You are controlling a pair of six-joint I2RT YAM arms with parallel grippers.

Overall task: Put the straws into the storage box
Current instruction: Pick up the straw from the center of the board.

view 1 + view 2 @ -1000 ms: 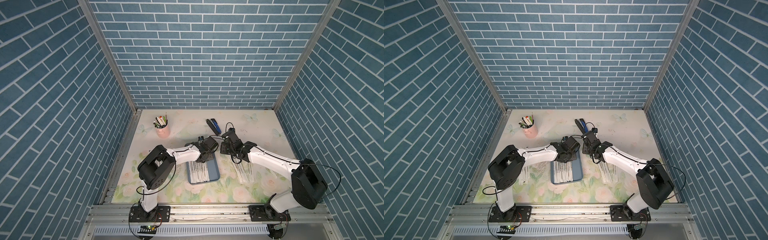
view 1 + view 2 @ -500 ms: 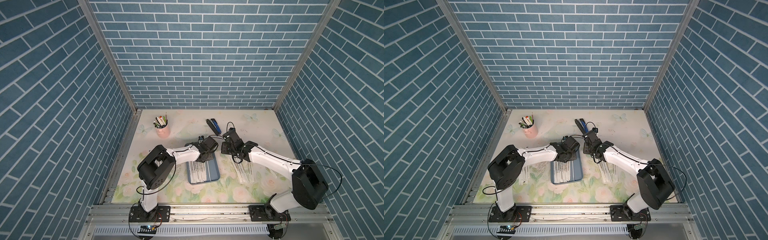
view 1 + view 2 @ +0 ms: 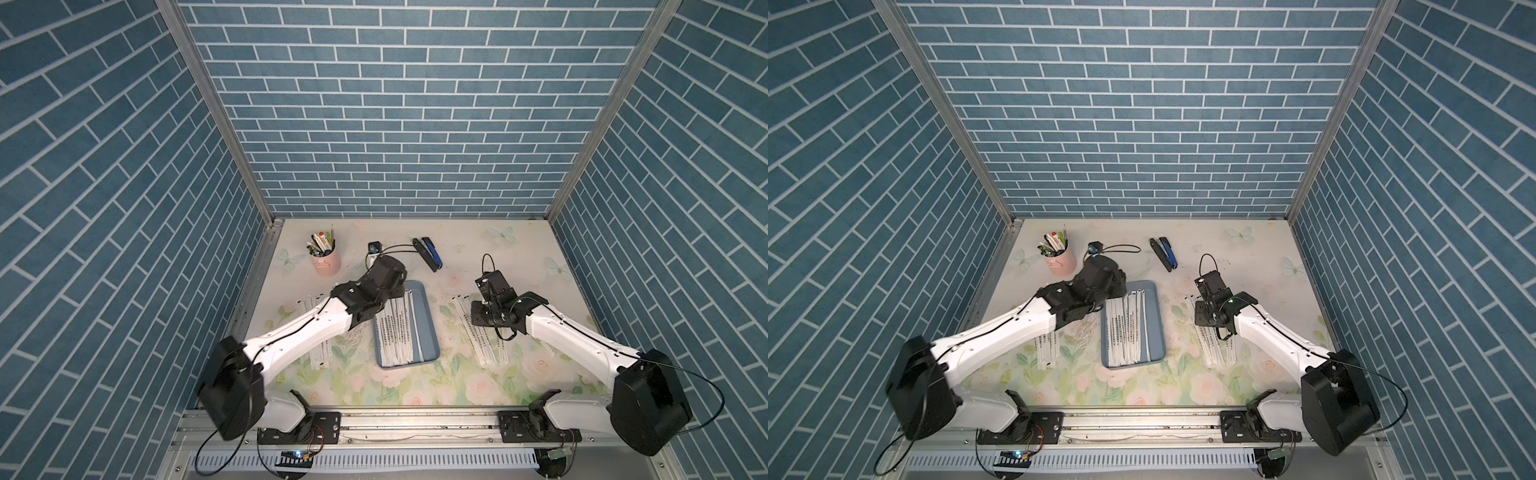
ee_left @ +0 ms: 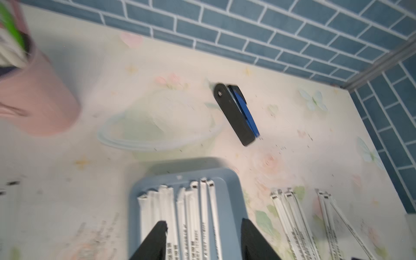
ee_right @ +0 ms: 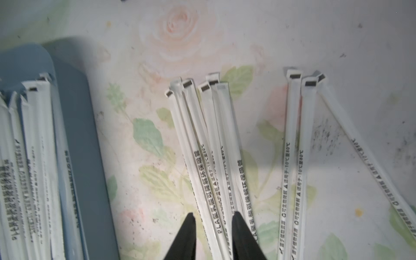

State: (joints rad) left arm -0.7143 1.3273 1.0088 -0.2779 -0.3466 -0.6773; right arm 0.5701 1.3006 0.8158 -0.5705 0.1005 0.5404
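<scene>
Left hand (image 4: 203, 222): fingers wide apart, nothing between them. It hangs over the far end of the storage box (image 3: 427, 328). The straws in the box (image 3: 397, 332) lie flat beneath it, side by side along the box's long side.

Right hand (image 5: 212, 216): fingers part open, straddling 1 or 2 wrappers of the right cluster (image 5: 209, 144). The fingers do not look pressed onto the paper, so I log it as not yet gripping. This cluster lies on the desk (image 3: 478, 249), near the box on its right and not touching it.

Key relation — the straws under the right hand run lengthwise from the robot's base side toward the back wall, far ends leaning slightly toward the box. The fingers close across that axis, which I judge right for a pinch. The box lies to this hand's left, its long side nearly parallel to the straws, so the carry should need little turn of the wrist.

Further right, 2 more straws (image 5: 297, 146) lie parallel and 1 stray straw (image 5: 364, 153) lies slantwise. A left cluster (image 3: 320, 357) sits on the box's other side, partly under the left arm — the nearer arm for it.

Judgement: task partway done, with straws outstanding on both sides of the box.
</scene>
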